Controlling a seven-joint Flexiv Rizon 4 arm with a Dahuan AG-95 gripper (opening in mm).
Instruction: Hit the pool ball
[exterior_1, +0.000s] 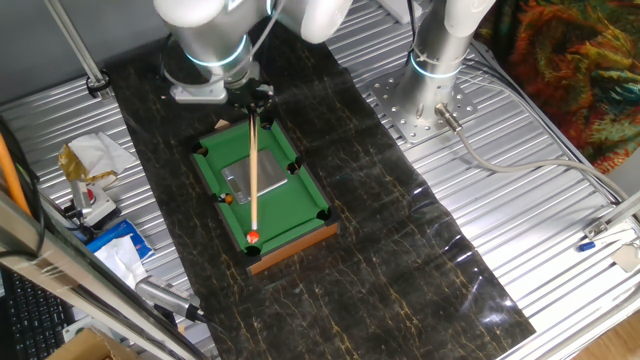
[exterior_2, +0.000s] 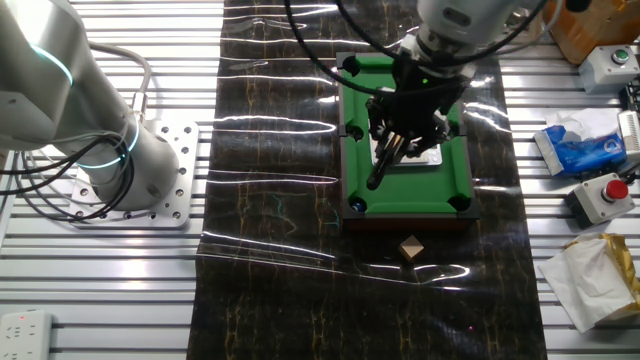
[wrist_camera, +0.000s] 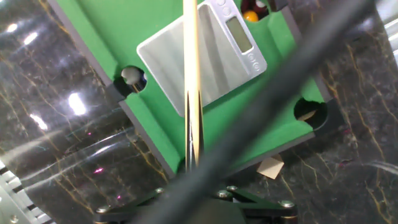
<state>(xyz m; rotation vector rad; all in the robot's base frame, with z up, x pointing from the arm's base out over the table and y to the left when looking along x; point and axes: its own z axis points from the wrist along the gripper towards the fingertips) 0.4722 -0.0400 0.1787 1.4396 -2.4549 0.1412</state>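
Wooden cue tip touches pool ball near table's end rail.

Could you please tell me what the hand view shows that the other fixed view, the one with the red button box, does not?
Only the hand view shows the display on the silver scale and an orange ball by a pocket. Only the other fixed view shows the gripper above the table, the red button box and tissue pack. Both show the green pool table, the cue and a small tan block.
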